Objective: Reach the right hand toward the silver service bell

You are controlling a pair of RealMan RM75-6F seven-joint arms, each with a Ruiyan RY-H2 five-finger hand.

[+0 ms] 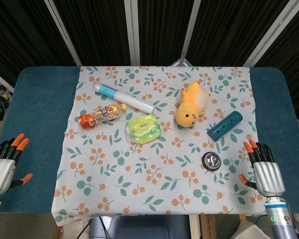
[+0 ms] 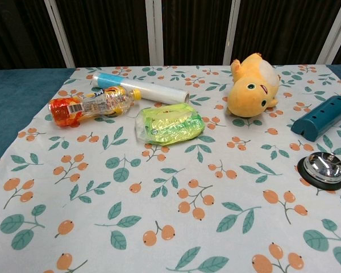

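Observation:
The silver service bell (image 1: 212,160) with its black base sits on the floral cloth at the right front; the chest view shows the bell (image 2: 323,168) near its right edge. My right hand (image 1: 265,171) hovers at the table's right front edge, to the right of the bell and apart from it, fingers straight and spread, holding nothing. My left hand (image 1: 5,164) rests at the left front edge over the blue table, fingers apart, empty. Neither hand appears in the chest view.
On the floral cloth (image 1: 139,199) lie a yellow plush toy (image 1: 191,105), a teal block (image 1: 224,125) just behind the bell, a green packet (image 1: 143,128), an orange drink bottle (image 1: 101,115) and a white tube (image 1: 123,97).

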